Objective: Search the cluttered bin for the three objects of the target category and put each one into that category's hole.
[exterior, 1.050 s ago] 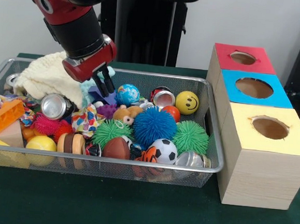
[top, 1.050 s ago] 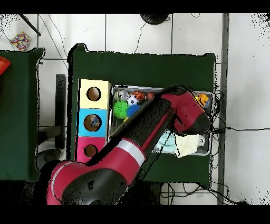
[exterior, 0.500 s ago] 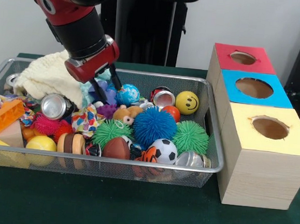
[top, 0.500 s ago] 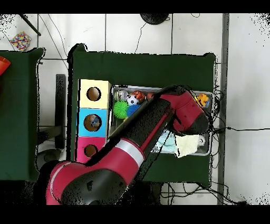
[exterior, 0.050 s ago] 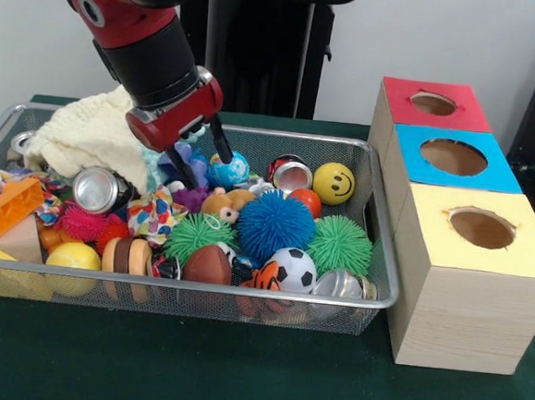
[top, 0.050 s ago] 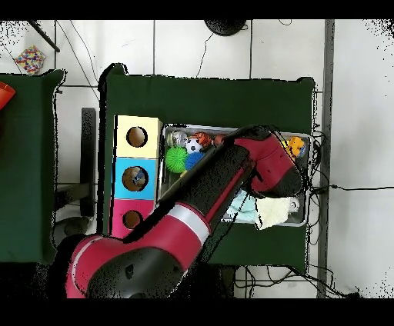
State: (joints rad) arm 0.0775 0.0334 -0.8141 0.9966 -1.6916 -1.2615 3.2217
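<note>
Red-shelled pincer (exterior, 0.050 s ago: 201, 158) low over the back of the wire bin (exterior, 0.050 s ago: 374, 264), black fingers (exterior, 0.050 s ago: 223, 146) spread, nothing visibly pinched between them. Hidden under the arm in the overhead view, so judged from the front alone.

Search step in hand, by the look of it: no toy lifted, nothing on its way to a hole. Target category not readable from the scene. Likeliest candidates right at the fingertips: globe ball (exterior, 0.050 s ago: 231, 170) just beside the outer finger, purple toy (exterior, 0.050 s ago: 192, 197) directly below, perhaps a bluish soft thing between the fingers, too muddled to name.

Next move: settle on one piece, drop straight onto it, close, lift clear of the rim, then carry well off to the side towards the red box (exterior, 0.050 s ago: 433, 104), blue box (exterior, 0.050 s ago: 453, 157) or yellow box (exterior, 0.050 s ago: 481, 228).

Crowded all round: cream knitted cloth (exterior, 0.050 s ago: 78, 134) touching the pincer's housing on the side away from the boxes, silver can (exterior, 0.050 s ago: 100, 190) below that, small teddy (exterior, 0.050 s ago: 223, 203) and blue spiky ball (exterior, 0.050 s ago: 275, 224) nearer the camera, smiley ball (exterior, 0.050 s ago: 334, 183) boxward. Risk of snagging the cloth or nudging neighbours on closing.
</note>
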